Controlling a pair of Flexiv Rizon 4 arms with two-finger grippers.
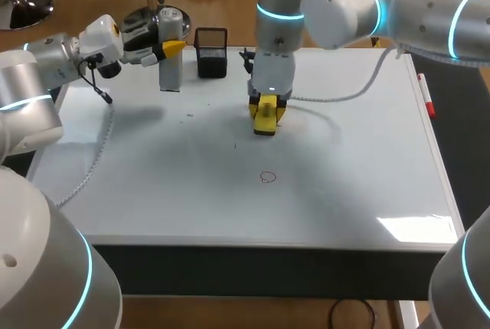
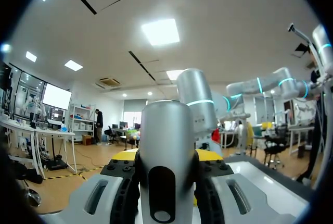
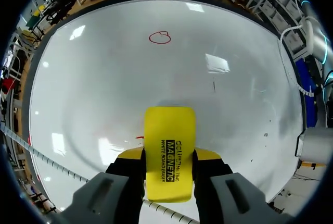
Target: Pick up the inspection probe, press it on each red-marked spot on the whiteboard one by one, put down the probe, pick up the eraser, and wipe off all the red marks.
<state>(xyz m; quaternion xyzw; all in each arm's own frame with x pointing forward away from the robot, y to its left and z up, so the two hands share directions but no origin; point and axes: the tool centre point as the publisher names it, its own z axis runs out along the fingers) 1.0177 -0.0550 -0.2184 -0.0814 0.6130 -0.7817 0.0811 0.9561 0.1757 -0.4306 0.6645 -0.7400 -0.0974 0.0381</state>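
— Whiteboard (image 1: 230,214), pale and glossy, covered most of the table top. What did the right gripper (image 1: 266,111) carry?

— It carried the yellow eraser (image 1: 264,124), pinched from both sides. The fingers stood apart by the eraser's width only. In the right wrist view its printed face ran out ahead of the yellow tips. Its far end was down at the board, though contact could not be confirmed. A faint red trace (image 3: 139,137) lay just beside the fingers, at the eraser's edge.

— And the remaining marks?

— One red ring (image 1: 267,177) lay well ahead of the right fingers, apart from the eraser.

— How stood the left gripper (image 1: 172,47)?

— Its fingers were clamped on the inspection probe (image 1: 170,69), a silver cylinder held upright, one finger against each flank. In the left wrist view the probe filled the gap between them. Whether its lower end touched the board could not be told. A black holder (image 1: 211,52) stood just beside those fingers. A red marker (image 1: 426,96) lay well apart from both grippers, at the board's edge.
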